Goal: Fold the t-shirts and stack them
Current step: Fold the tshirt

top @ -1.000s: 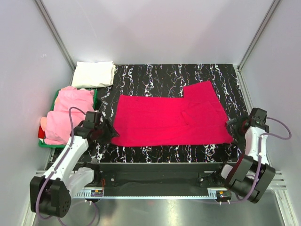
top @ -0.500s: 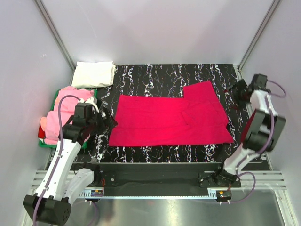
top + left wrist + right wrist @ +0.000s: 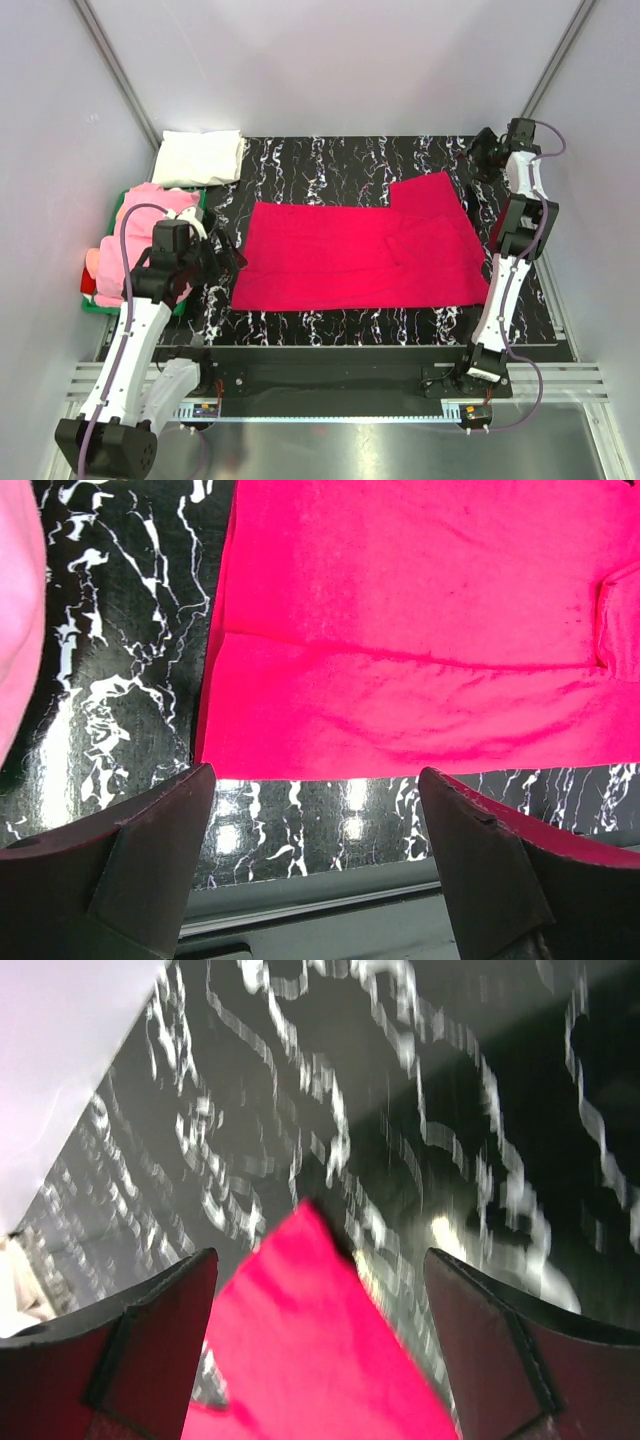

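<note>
The crimson-red t-shirt [image 3: 360,250] lies flat and partly folded on the black marbled table. It fills the top of the left wrist view [image 3: 420,650], and its far right corner shows in the right wrist view [image 3: 320,1360]. My left gripper [image 3: 228,262] is open and empty, just off the shirt's left edge, also seen in its wrist view [image 3: 315,870]. My right gripper [image 3: 478,155] is open and empty above the shirt's far right corner, also seen in its wrist view [image 3: 320,1350]. A pink t-shirt [image 3: 145,235] and a folded white t-shirt [image 3: 200,157] lie at the left.
The pink shirt rests on a green tray [image 3: 100,306] at the table's left edge. White walls with metal posts close in the table on three sides. The table's near edge runs along a black rail [image 3: 300,905].
My right arm has swung from the shirt's near right corner up and back to its far right corner. My left gripper has lifted and drawn slightly left of the shirt's edge.
</note>
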